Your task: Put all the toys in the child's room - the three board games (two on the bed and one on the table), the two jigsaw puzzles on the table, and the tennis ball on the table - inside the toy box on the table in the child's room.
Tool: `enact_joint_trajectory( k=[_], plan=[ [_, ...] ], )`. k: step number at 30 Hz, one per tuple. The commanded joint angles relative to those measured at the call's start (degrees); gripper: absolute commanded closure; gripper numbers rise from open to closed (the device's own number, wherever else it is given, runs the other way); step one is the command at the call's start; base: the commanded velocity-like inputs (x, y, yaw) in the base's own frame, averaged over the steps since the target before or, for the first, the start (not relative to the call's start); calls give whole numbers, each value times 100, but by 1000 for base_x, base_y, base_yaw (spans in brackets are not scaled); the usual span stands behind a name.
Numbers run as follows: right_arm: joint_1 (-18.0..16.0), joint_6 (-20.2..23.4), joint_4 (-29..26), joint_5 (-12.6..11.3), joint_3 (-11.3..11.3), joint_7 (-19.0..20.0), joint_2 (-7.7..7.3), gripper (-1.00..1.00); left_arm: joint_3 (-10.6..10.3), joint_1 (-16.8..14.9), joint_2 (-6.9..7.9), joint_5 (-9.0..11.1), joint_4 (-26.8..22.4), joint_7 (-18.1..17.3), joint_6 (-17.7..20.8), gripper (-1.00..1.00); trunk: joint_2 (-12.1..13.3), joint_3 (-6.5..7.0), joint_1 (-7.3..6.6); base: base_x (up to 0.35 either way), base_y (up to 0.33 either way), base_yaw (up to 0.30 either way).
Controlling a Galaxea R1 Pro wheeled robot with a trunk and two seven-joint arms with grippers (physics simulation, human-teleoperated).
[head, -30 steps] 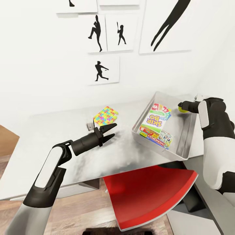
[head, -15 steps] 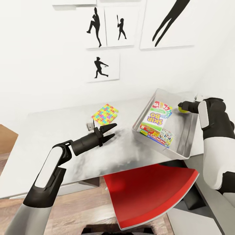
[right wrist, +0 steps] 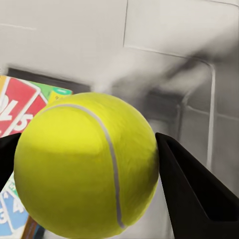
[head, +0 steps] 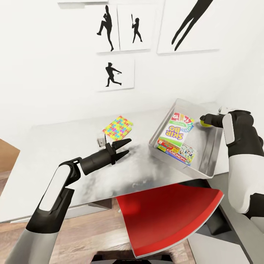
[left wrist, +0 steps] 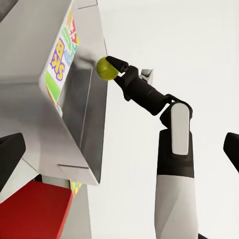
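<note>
My right gripper (head: 203, 120) is shut on the yellow-green tennis ball (head: 205, 122), holding it over the far side of the light grey toy box (head: 216, 146). In the toy box lie the Skip-Bo board game (head: 176, 131) and, under it, the Monopoly one (head: 176, 151). A multicolour jigsaw puzzle (head: 118, 128) lies flat on the table (head: 55, 146). Just in front of the puzzle my left gripper (head: 124, 146) hovers open and empty. The left wrist view shows the tennis ball (left wrist: 106, 68) pinched above the toy box wall (left wrist: 84, 124). In the right wrist view the tennis ball (right wrist: 89, 164) sits between the fingers (right wrist: 199, 189).
A red chair (head: 168, 216) stands tucked under the table's front edge, below the toy box. A small grey object (head: 99, 140) sits beside the puzzle, close to my left gripper. Baseball-player silhouette prints (head: 113, 75) hang on the white wall behind.
The head view has shifted slightly, so the prints and the toy box sit a little higher in the picture. Both arms keep their poses and the ball stays gripped.
</note>
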Motion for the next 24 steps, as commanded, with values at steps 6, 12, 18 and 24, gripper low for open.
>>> enact_joint_trajectory(
  k=[6, 12, 18, 24],
  plan=[
    [2, 17, -31, -78, 2, -65, 6, 100, -3, -4, 3, 53, -3, 43, 8, -100, -6, -7, 2, 0, 0, 0],
    [2, 18, -50, -79, 5, -62, 8, 100, -4, -4, 3, 53, -4, 43, 8, -100, -6, -8, 2, 0, 0, 0],
    [-2, 18, -66, -80, 21, -59, 9, -100, -4, -4, 3, 53, -4, 43, 8, -100, -6, -8, 2, 0, 0, 0],
    [-3, 18, -85, -79, 35, -65, 9, -100, -3, -4, 3, 53, -4, 43, 8, -100, -6, -8, 2, 0, 0, 0]
  ],
)
